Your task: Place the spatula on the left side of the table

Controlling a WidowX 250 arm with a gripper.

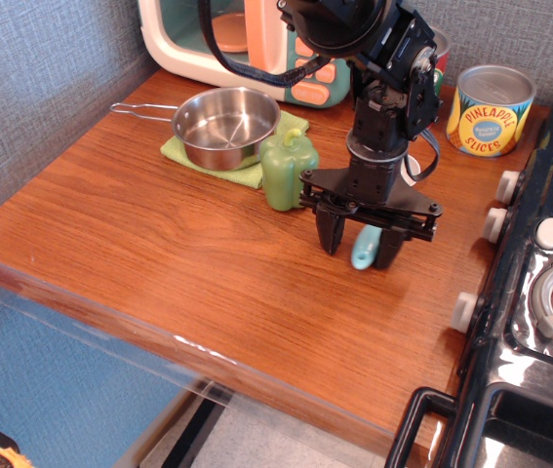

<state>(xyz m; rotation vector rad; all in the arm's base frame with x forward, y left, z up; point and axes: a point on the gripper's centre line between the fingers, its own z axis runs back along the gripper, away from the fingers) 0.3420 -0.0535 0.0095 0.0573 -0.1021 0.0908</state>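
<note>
The light blue handle and part of the white end of the spatula (363, 251) show; it lies on the brown wooden table (159, 234) right of centre, and the arm hides the rest of it. My gripper (359, 255) points straight down over it, with one black finger on each side of the handle. The jaws stand narrowly apart; the right finger is very close to the handle and a small gap shows on the left. The fingertips are at table level. The front left of the table is bare wood.
A green toy pepper (290, 168) stands just left of the gripper. A steel pan (225, 125) sits on a green cloth (183, 151) at the back. A toy microwave (208, 39) and a pineapple can (491, 109) stand behind. The black stove (549, 292) borders the right.
</note>
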